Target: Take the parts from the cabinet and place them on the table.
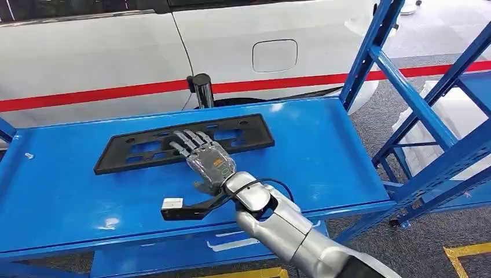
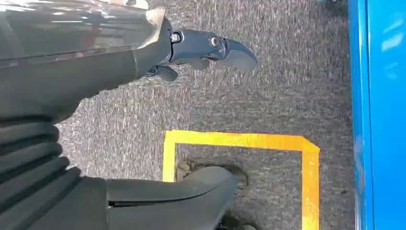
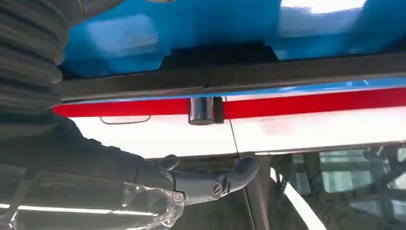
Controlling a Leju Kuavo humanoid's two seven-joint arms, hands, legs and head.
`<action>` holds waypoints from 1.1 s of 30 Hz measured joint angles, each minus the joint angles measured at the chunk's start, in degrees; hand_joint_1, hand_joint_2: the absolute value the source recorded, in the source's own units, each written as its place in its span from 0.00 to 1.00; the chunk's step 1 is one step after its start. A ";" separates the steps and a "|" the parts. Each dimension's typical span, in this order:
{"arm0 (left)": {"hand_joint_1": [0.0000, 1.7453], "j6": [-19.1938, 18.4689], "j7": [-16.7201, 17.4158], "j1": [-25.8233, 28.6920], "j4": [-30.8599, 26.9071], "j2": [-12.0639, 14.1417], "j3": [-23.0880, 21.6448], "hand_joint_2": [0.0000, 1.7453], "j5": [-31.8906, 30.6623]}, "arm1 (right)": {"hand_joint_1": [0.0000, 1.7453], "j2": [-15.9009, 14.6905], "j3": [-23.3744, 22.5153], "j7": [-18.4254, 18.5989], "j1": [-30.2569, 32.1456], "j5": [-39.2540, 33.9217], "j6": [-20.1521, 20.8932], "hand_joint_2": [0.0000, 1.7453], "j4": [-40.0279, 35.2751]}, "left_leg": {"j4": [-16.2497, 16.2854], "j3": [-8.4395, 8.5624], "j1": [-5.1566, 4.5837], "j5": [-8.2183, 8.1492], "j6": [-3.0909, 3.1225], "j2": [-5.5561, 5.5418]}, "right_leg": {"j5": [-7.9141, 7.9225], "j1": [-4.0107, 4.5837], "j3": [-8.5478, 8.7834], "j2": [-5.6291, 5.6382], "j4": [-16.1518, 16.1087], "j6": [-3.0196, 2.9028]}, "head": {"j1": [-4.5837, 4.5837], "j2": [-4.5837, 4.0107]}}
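Observation:
A long flat black plastic part [image 1: 145, 147] with several cut-outs lies on the blue table top [image 1: 324, 150], running from the left towards the middle. My right hand [image 1: 205, 159] reaches in from the near edge, and its straight, spread fingers lie over the part's near rim at its middle. In the right wrist view the same dark part [image 3: 239, 72] runs along the blue surface, and the right hand [image 3: 206, 182] is stretched out flat with nothing gripped. My left hand [image 2: 158, 52] hangs over the grey floor with its fingers apart and holds nothing.
A white car [image 1: 116, 58] with a red stripe stands right behind the table, and a black post [image 1: 201, 90] rises at the table's far edge. A blue rack frame [image 1: 417, 104] stands at the right. Yellow tape [image 2: 287, 143] marks the floor beside the table.

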 joint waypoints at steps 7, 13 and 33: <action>0.00 2.55 0.09 -0.02 0.00 -1.40 0.00 0.00 0.00 | 0.00 1.16 0.00 0.44 -2.92 0.46 -0.17 1.00 5.88 | 0.00 -0.02 -0.03 -0.01 0.00 0.00 | 0.00 -0.01 0.00 0.00 0.00 0.00 | 0.00 0.00; 0.00 2.55 0.28 -0.03 0.00 -1.75 0.00 0.00 0.00 | 0.00 1.68 0.00 0.46 -3.77 0.48 -0.22 1.00 7.88 | 0.01 -0.01 -0.02 -0.01 0.01 0.00 | 0.00 -0.01 0.00 0.00 0.00 0.00 | 0.00 0.00; 0.00 3.76 2.43 -0.37 0.00 -1.99 -0.59 0.00 -0.79 | 0.00 6.38 -0.17 2.27 -9.83 -0.15 -0.63 1.00 19.67 | 0.01 0.01 -0.03 0.00 0.01 0.00 | 0.00 -0.01 0.00 0.01 0.00 0.00 | 0.00 0.00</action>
